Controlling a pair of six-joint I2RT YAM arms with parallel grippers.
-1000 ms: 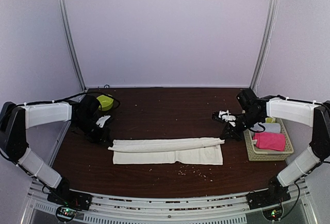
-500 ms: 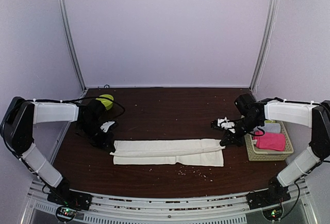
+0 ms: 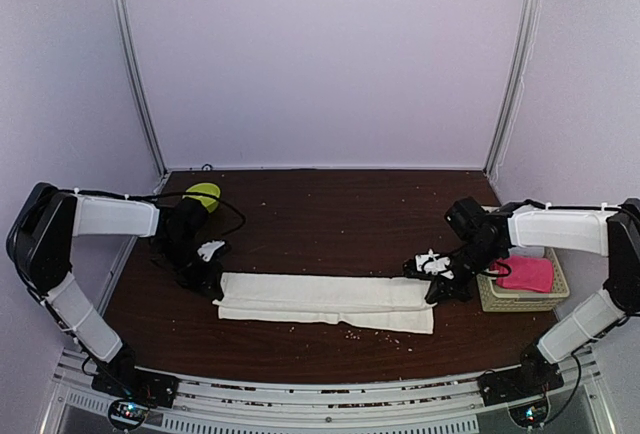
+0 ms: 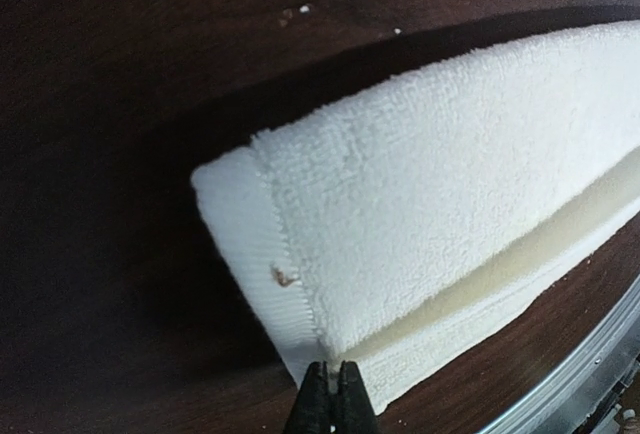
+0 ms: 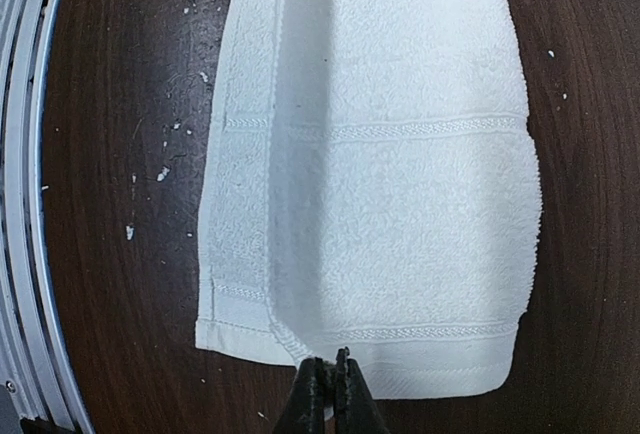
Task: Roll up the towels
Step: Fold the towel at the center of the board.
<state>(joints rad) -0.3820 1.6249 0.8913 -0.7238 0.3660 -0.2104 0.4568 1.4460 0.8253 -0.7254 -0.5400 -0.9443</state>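
Observation:
The cream towel [image 3: 325,299] lies as a long strip across the table, folded lengthwise, its upper layer covering most of the lower one. My left gripper [image 3: 212,281] is shut on the upper layer's hem at the towel's left end; in the left wrist view the tips [image 4: 330,379] pinch the towel [image 4: 450,174] at that layer's free edge. At the right end my right gripper [image 3: 432,291] is shut on the hem, the tips [image 5: 330,366] closed on the towel [image 5: 400,154]. The pink towel [image 3: 525,274] lies in a basket at the right.
The woven basket [image 3: 490,301] stands at the right edge next to my right arm. A yellow-green bowl sits at the back left behind my left arm. Crumbs [image 3: 355,332] dot the dark table near the towel's front edge.
Both grippers have moved toward the near edge, drawing the towel's upper layer over the lower one. The narrow folded strip has become a wide flap covering most of the towel.

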